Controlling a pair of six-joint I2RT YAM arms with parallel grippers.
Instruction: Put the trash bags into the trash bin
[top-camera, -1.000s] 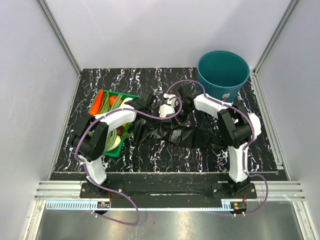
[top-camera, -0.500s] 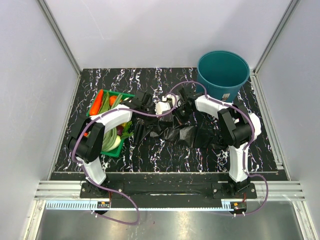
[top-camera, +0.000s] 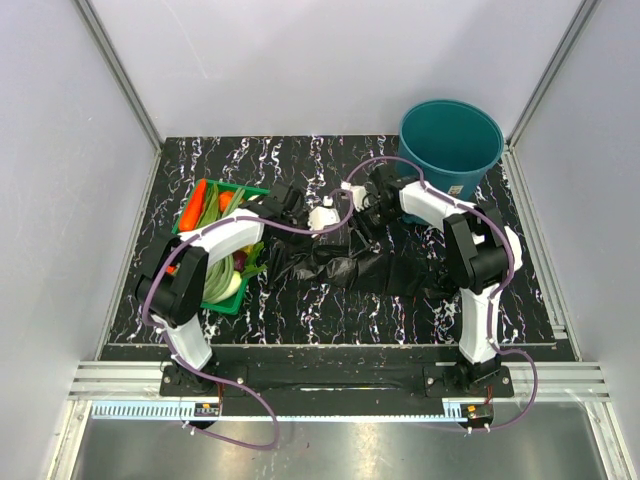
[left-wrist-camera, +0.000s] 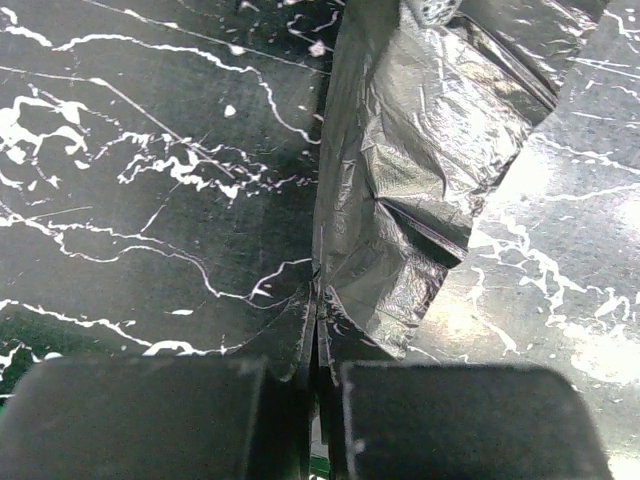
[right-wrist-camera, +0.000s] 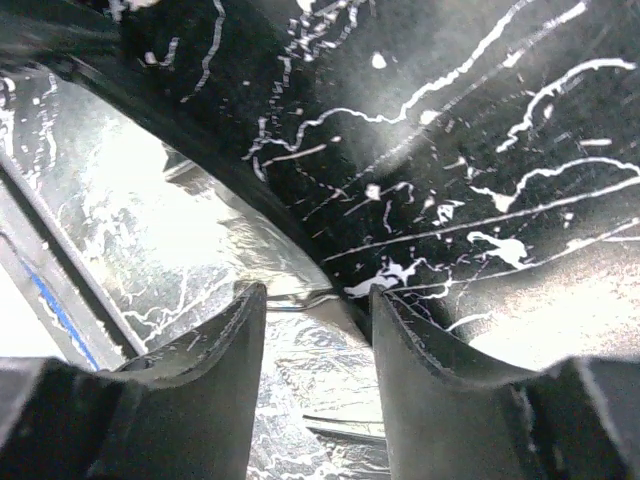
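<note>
The trash bag (top-camera: 345, 268) is spread on the worktop (top-camera: 240, 165) near the trash bin (top-camera: 440, 180), pinched tight by the left end effector (left-wrist-camera: 318, 365), and the right end effector (right-wrist-camera: 318, 310) is held open over it.

Each arm is built from white shell links joined by black joint housings. The left arm (top-camera: 225, 235) and the right arm (top-camera: 430, 203) are each carried on black base plates (top-camera: 190, 378) at the end farthest from the pincer. A purple cable (top-camera: 385, 160) is routed in loose loops from just behind each pincer, along the links and past the base. A small white module (top-camera: 322, 218) is mounted just behind each pincer. The left pincer (left-wrist-camera: 318, 365) is formed by two matt black fingers that taper to narrow tips. The right pincer (right-wrist-camera: 315, 310) is fitted with dark grey fingers (right-wrist-camera: 215, 370) with curved inner faces and rounded tips.
</note>
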